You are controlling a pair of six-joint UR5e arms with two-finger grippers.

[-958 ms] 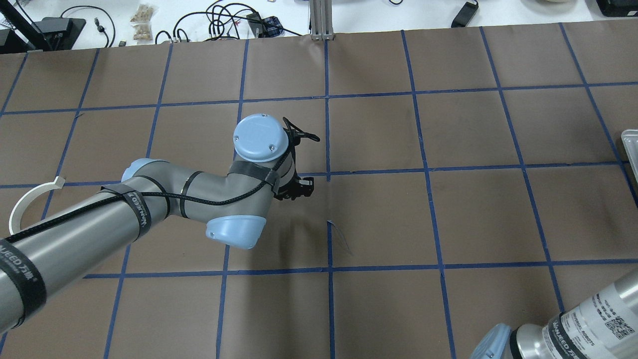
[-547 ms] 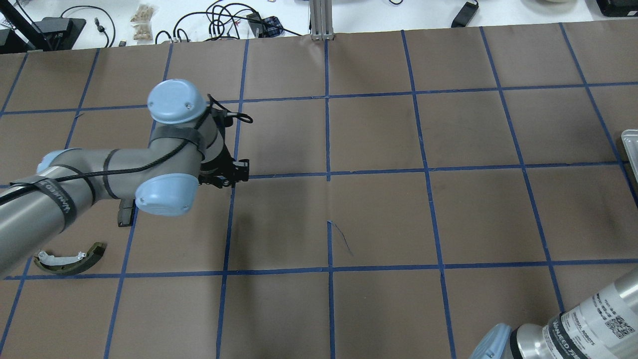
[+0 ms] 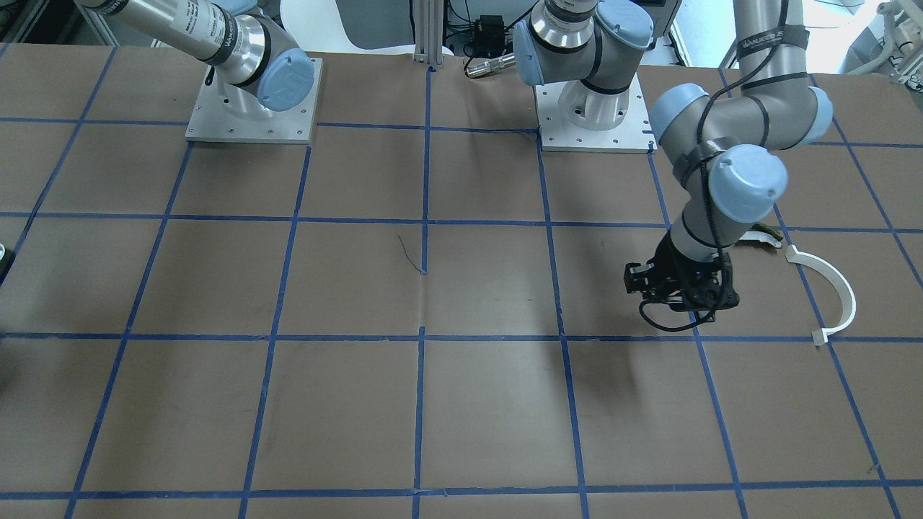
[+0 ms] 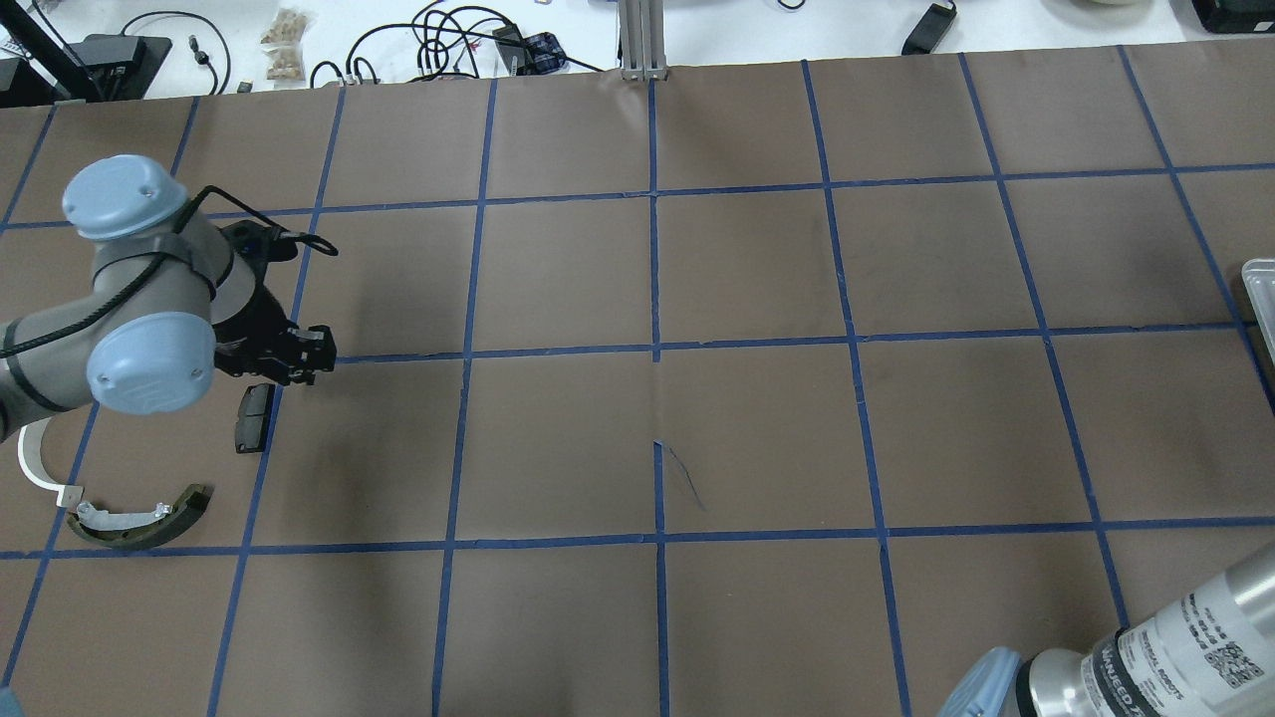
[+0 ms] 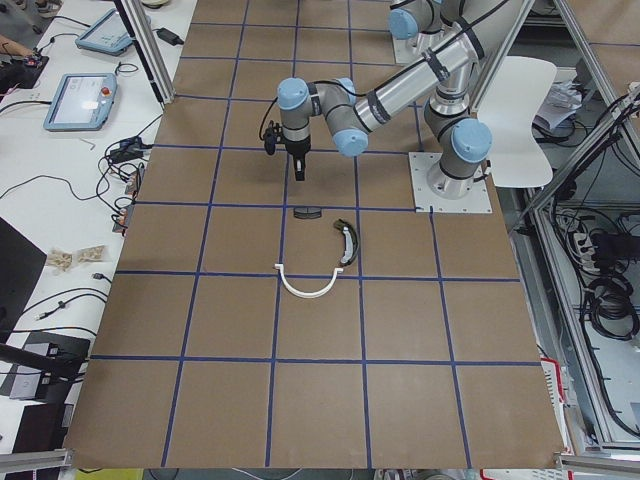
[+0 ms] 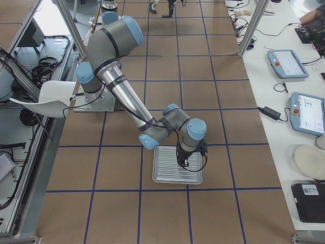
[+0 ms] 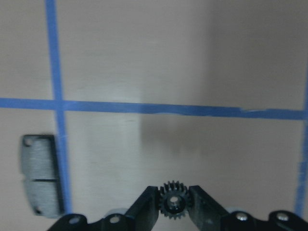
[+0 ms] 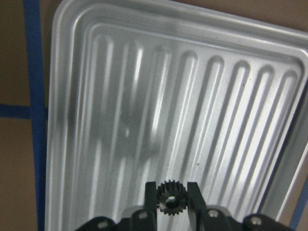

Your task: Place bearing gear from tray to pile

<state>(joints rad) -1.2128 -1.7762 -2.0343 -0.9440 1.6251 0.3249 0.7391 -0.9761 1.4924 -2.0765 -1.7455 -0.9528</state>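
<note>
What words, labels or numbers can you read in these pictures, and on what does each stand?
"WANJEED": left arm's strap, black.
"WANJEED": right arm's strap, black.
White label with a QR code on the right arm: too small to read.

Table (image 4: 757, 428), viewed from overhead: brown covering with a blue tape grid. Toward its 9 o'clock edge lie a small black pad (image 4: 254, 418), an olive brake shoe (image 4: 149, 523) between the pad's 7 and 8 o'clock, and a white arc (image 4: 35, 463) near the pad's 9 o'clock, its end just beside the shoe. A ribbed metal tray (image 4: 1263, 309) lies flat at the 3 o'clock edge.
</note>
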